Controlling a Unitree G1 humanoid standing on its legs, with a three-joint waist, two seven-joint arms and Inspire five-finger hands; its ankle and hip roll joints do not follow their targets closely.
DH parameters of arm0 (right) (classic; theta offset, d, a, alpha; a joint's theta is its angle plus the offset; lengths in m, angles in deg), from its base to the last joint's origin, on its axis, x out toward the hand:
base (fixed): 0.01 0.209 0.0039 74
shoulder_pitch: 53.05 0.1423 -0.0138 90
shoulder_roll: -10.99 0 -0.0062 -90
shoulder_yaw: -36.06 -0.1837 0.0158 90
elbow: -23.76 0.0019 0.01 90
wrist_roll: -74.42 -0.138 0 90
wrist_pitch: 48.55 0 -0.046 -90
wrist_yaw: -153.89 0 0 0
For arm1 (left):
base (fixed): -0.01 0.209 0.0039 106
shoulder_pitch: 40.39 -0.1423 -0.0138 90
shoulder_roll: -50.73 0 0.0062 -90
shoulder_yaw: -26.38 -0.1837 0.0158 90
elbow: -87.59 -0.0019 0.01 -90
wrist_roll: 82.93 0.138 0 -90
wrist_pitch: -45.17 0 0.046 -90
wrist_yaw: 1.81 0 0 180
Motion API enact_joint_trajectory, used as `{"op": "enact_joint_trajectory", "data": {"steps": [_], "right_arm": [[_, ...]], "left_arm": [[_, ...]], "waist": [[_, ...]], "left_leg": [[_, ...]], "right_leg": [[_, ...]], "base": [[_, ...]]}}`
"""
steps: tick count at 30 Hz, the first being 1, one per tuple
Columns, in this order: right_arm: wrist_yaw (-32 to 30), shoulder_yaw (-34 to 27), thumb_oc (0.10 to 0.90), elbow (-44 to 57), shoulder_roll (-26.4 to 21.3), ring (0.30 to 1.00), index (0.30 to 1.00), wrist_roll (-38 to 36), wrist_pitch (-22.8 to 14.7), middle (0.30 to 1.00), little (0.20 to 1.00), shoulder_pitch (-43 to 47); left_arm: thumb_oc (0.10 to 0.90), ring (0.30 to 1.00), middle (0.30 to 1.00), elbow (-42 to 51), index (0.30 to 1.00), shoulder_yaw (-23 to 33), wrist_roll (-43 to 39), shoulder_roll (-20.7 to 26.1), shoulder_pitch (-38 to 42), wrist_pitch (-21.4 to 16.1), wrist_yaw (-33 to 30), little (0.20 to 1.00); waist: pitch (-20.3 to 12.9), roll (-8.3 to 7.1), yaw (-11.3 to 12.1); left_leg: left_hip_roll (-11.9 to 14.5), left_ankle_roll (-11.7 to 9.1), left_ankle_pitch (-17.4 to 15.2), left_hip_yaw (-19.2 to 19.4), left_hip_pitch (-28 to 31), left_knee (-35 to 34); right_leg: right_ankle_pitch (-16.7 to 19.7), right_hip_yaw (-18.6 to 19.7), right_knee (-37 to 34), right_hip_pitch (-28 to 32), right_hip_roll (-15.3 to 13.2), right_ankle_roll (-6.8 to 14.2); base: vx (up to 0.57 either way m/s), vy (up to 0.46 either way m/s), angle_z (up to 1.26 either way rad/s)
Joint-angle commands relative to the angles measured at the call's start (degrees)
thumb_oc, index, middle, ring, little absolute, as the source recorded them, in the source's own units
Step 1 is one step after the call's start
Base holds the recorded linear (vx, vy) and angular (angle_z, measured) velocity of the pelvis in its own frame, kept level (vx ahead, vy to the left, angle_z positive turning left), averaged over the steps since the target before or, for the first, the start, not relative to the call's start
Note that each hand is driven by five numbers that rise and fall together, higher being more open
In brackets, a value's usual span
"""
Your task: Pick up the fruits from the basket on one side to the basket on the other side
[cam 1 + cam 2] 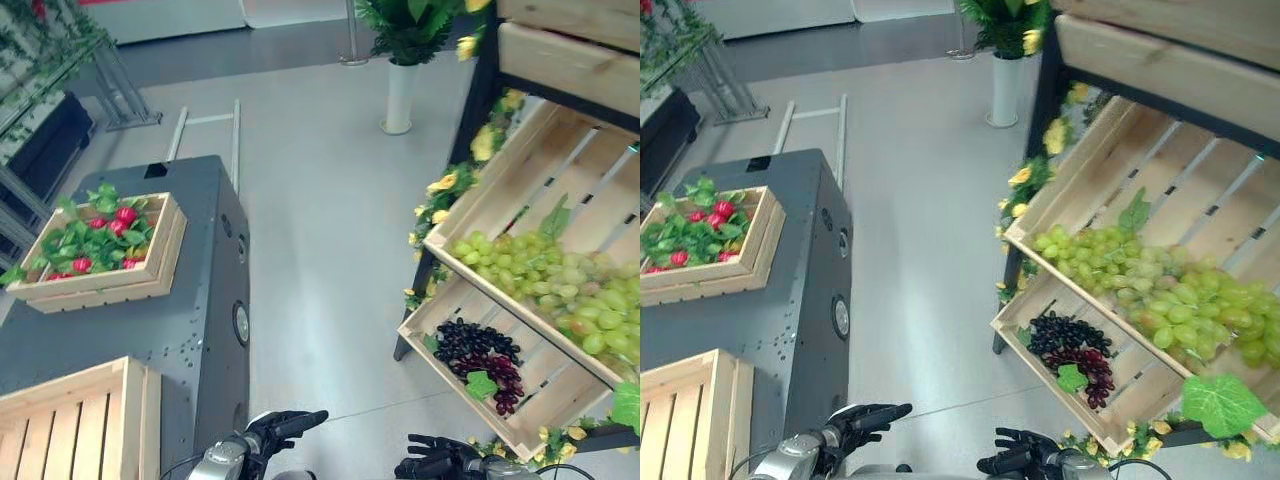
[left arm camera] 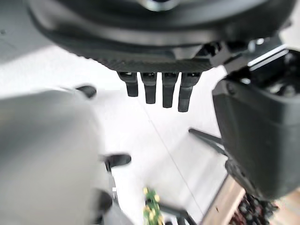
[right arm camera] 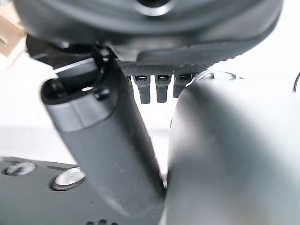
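Dark left hand (image 1: 283, 428) and right hand (image 1: 432, 458) low over the floor, fingers relaxed, empty.

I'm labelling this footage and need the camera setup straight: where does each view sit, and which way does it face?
Left eye view: on the head, looking down at the floor, the green grapes right, both hands low.
Right eye view: beside it, same scene, the dark grapes.
Left wrist view: along the left hand, floor beyond.
Right wrist view: along the right hand.
Both eyes share the grey cabinet.
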Motion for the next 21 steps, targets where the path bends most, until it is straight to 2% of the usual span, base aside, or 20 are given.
{"op": "enact_joint_trajectory", "data": {"steps": [1, 3, 4, 5, 8, 10, 11, 13, 21], "right_arm": [[-3.39, -0.02, 0.8, -1.96, -1.07, 0.9, 0.9, -0.43, -0.56, 0.9, 0.9, 3.62], [-4.55, -0.15, 0.8, -2.15, -0.92, 0.9, 0.9, -0.64, -0.73, 0.9, 0.9, 3.74], [-4.66, -0.24, 0.8, -1.72, -0.29, 0.9, 0.9, -0.83, -0.29, 0.9, 0.9, 3.71], [-4.68, -0.21, 0.8, -1.55, -0.17, 0.9, 0.9, -1.13, -0.13, 0.9, 0.9, 3.69], [-6.67, -0.47, 0.8, -1.1, 1.83, 0.9, 0.9, -1.99, 0.19, 0.9, 0.9, 3.33], [-6.9, -0.57, 0.8, -1.32, 2.22, 0.9, 0.9, -1.56, 0.06, 0.9, 0.9, 3.21], [-7.22, -0.26, 0.8, -1.45, 2.74, 0.9, 0.9, -0.32, -0.4, 0.9, 0.9, 3.1], [-7.49, 0.52, 0.8, -1.57, 2.98, 0.9, 0.9, 1.5, -1.45, 0.9, 0.9, 2.98], [-8.74, 2.78, 0.8, -1.02, 2.54, 0.9, 0.9, 1.84, -0.68, 0.9, 0.9, 4.61]], "left_arm": [[0.8, 0.9, 0.9, 0.62, 0.9, 0.37, 0.27, 1.25, -0.31, -0.49, 1.9, 0.9], [0.8, 0.9, 0.9, -0.35, 0.9, 0.39, -0.19, 1.11, -0.66, -0.16, 1.6, 0.9], [0.8, 0.9, 0.9, -1.55, 0.9, 0.79, -1.4, 1.09, -1.14, 0.36, 1.71, 0.9], [0.8, 0.9, 0.9, -1.71, 0.9, 0.85, -1.45, 1.09, -1.24, 0.28, 1.72, 0.9], [0.8, 0.9, 0.9, -4.02, 0.9, 1.25, -1.56, 1.21, -0.97, -0.62, 1.16, 0.9], [0.8, 0.9, 0.9, -4.47, 0.9, 1.27, -1.95, 1.29, -0.81, -0.81, 0.75, 0.9], [0.8, 0.9, 0.9, -4.92, 0.9, 1.14, -2.17, 1.25, -0.23, -0.86, 0.6, 0.9], [0.8, 0.9, 0.9, -5.16, 0.9, 0.53, -2.21, 1.35, 0.41, -0.74, 0.84, 0.9], [0.8, 0.9, 0.9, -6.74, 0.9, 0.29, -4.96, 0.31, 3.3, -0.88, -0.75, 0.9]], "waist": [[0.32, 0.91, 2.86], [0.45, 1.24, 3.08], [0.63, 1.36, 3.42], [0.66, 1.34, 3.47], [1.06, 1.12, 3.55], [1.03, 1.1, 3.37], [0.94, 1.01, 2.86], [1.1, 0.95, 2.69], [1.08, -0.13, 3.2]], "left_leg": [[2.68, -6.98, 2.41, -1.54, 4.08, -2.86], [1.91, -6.52, 1.92, -2.07, 4.14, -2.86], [0.7, -5.57, 1.18, -2.65, 4.48, -2.86], [0.52, -5.41, 1.03, -2.7, 4.56, -2.86], [-2.38, -3.07, -0.88, -3.52, 5.7, -2.86], [-2.92, -2.44, -1.27, -3.6, 5.8, -2.86], [-3.68, -1.29, -0.83, -4.05, 5.02, -2.86], [-4.09, -0.73, -0.69, -4.75, 4.71, -2.82], [-3.01, -0.95, -0.78, -4.07, 4.35, -1.7]], "right_leg": [[-2.72, 0.24, 2.79, 0.63, 0.58, 0.17], [-2.62, -0.01, 3.76, 0.38, -0.44, 0.89], [-1.91, -0.45, 4.64, 0.16, -1.85, 2.19], [-1.79, -0.52, 4.76, 0.11, -2.04, 2.39], [0.51, -0.25, 5.86, -1.32, -4.51, 5.09], [1.17, 0.33, 5.67, -1.64, -4.65, 5.53], [1.88, 2.05, 5.52, -2.88, -4.15, 4.91], [1.95, 3.56, 5.96, -3.59, -3.97, 4.99], [2.38, 3.94, 3.95, -2.56, -4.04, 4.76]], "base": [[-0.06, 0.344, 0.94], [-0.03, 0.26, 0.47], [-0.02, 0.241, 0.28], [-0.02, 0.274, 0.31], [-0.01, 0.21, 0.2], [-0.04, 0.1, 0.03], [-0.08, 0.086, 0.01], [-0.05, 0.04, 0.05], [-0.01, -0.043, 0.04]]}}
